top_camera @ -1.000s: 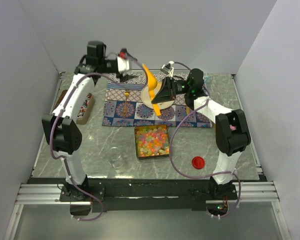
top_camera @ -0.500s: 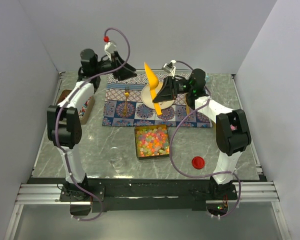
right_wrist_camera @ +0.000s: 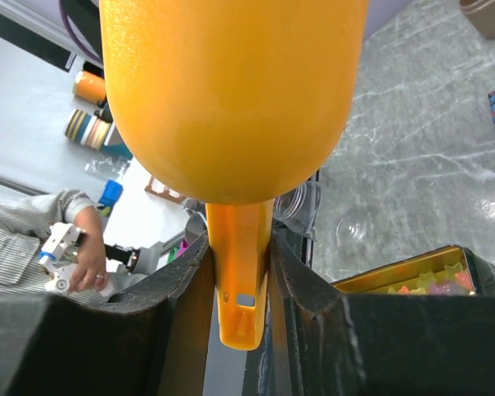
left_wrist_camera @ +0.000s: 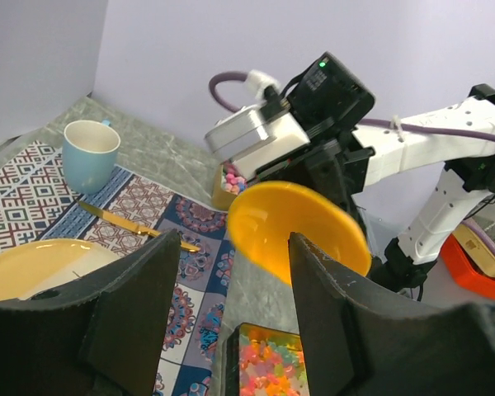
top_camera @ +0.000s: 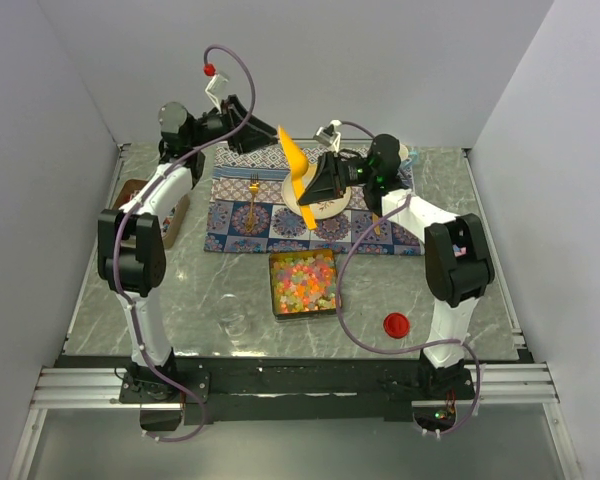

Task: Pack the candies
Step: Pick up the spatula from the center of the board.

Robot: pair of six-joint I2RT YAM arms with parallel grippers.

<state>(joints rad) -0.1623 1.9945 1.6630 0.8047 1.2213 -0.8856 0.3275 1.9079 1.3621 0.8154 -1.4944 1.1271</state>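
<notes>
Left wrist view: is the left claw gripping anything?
No, the left claw stands open, nothing touching its fingers; the orange scoop is beyond it, in the right claw.

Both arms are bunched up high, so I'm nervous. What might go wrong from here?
The open left gripper hangs right by the scoop, so the two may knock together. The right gripper pinches only the scoop's narrow handle; digging into the candies could twist it and scatter them past the tray.

Orange scoop point(right_wrist_camera: 231, 107) tip beyond right wrist frame; candies point(left_wrist_camera: 268, 371) partly below left wrist frame.
</notes>
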